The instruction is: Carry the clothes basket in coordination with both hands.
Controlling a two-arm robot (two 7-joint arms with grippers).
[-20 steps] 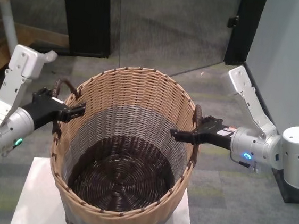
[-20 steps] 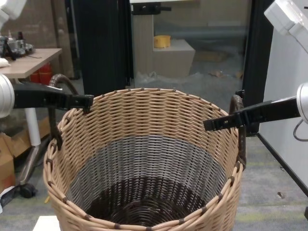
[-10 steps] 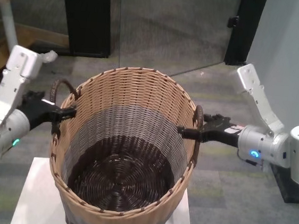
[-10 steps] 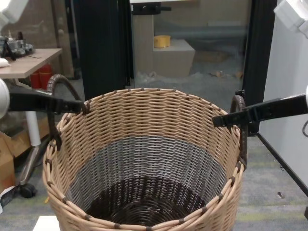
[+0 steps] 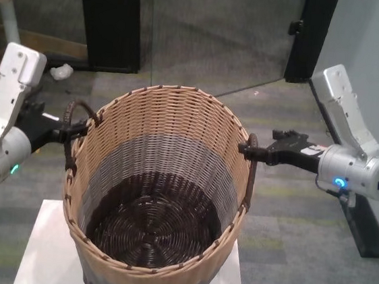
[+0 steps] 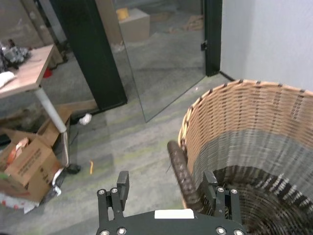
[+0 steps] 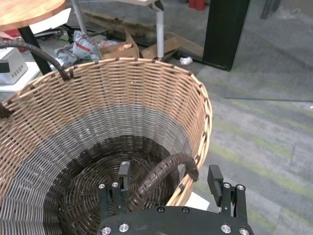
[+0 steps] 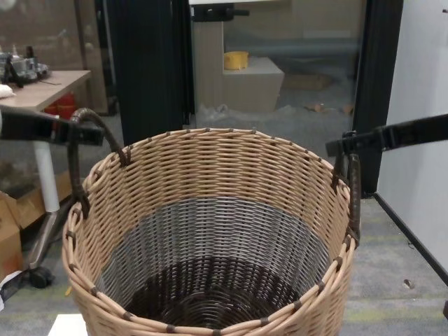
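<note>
The clothes basket (image 5: 158, 179) is round wicker with a tan top, a grey middle and a dark base. It stands on a white stand (image 5: 42, 249). My left gripper (image 5: 75, 129) is open, with its fingers on either side of the left loop handle (image 6: 180, 166) just outside the rim. My right gripper (image 5: 246, 148) is open and straddles the right loop handle (image 7: 156, 177) in the same way. In the chest view both black finger ends reach the handle tops, the left gripper (image 8: 87, 133) and the right gripper (image 8: 336, 147). The basket (image 8: 210, 182) is empty.
A wooden desk (image 8: 42, 87) and a cardboard box (image 6: 24, 161) stand to my left. Black door posts (image 5: 111, 18) and a glass panel are behind the basket. A pale wall (image 5: 375, 53) is close on the right. The floor is grey carpet.
Both grippers have drawn outward from inside the basket rim to the loop handles, the left one leftward and the right one rightward. The basket has not moved.
</note>
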